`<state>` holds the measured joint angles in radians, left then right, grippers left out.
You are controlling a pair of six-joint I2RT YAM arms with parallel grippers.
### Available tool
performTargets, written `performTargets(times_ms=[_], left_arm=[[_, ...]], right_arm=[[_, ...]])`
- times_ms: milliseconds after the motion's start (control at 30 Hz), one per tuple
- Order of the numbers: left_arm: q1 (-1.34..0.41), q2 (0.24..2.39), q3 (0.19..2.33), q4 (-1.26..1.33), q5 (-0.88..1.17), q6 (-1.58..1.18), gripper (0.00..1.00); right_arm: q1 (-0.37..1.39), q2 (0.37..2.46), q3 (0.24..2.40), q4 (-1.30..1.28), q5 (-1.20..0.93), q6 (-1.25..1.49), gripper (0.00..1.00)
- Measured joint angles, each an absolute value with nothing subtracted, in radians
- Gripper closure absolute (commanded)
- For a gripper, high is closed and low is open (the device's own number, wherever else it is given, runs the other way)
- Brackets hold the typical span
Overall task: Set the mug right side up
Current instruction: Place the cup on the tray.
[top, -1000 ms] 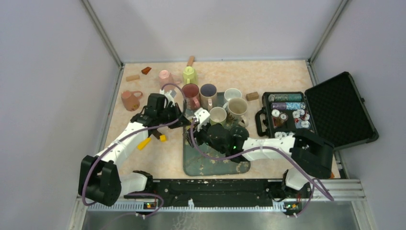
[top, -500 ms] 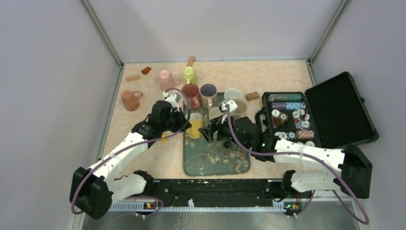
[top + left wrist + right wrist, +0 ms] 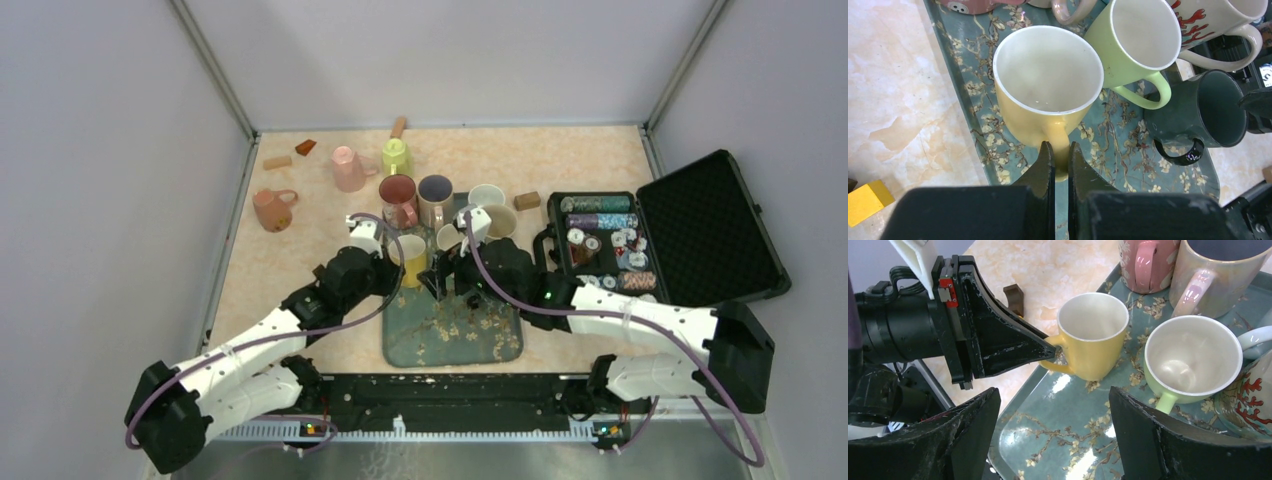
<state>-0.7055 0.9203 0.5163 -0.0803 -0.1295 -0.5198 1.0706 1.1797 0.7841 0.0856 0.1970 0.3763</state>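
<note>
The yellow mug [image 3: 408, 257] is held mouth up just over the left part of the teal flowered tray [image 3: 450, 340]. My left gripper [image 3: 1061, 150] is shut on its handle, one black finger on each side, and the mug [image 3: 1048, 85] shows a white inside. From the right wrist view the mug [image 3: 1093, 335] is by the tray's left rim, with the left gripper [image 3: 1050, 351] pinching the handle. My right gripper [image 3: 1053, 395] is open, hovering over the bare tray [image 3: 1058, 435] just near of the mug, with nothing between its fingers.
A light green mug [image 3: 1133, 45], a dark mug [image 3: 1208, 110], a white red-patterned mug [image 3: 1218, 20] and pink [image 3: 1143, 262] and beige [image 3: 1213, 270] mugs crowd the tray. Pink [image 3: 347, 168], lime [image 3: 396, 156] and salmon [image 3: 272, 209] mugs lie beyond. An open black case [image 3: 660, 240] stands right.
The left arm has moved the yellow mug only a little at the tray's left part, its mouth up. The right gripper has opened wider and its arm has stretched out to the right.
</note>
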Motion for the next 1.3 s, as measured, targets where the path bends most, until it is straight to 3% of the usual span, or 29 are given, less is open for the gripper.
performTargets(times_ms=[400,667,1033,1300], left_arm=[[-0.759,0.982,0.481,0.025,-0.304,-0.513,1.00],[-0.759,1.056,0.482,0.053,-0.379,-0.513,0.85],[-0.759,1.091,0.495,-0.012,-0.390,-0.524,0.48],[-0.759,1.003,0.512,-0.179,-0.357,-0.553,0.15]], right_arm=[[1.032,1.227,0.809,0.065,0.152,0.378,0.18],[1.024,1.238,0.834,0.058,0.141,0.378,0.17],[1.023,1.238,0.834,0.050,0.136,0.378,0.11],[1.021,1.238,0.834,0.034,0.133,0.371,0.01]])
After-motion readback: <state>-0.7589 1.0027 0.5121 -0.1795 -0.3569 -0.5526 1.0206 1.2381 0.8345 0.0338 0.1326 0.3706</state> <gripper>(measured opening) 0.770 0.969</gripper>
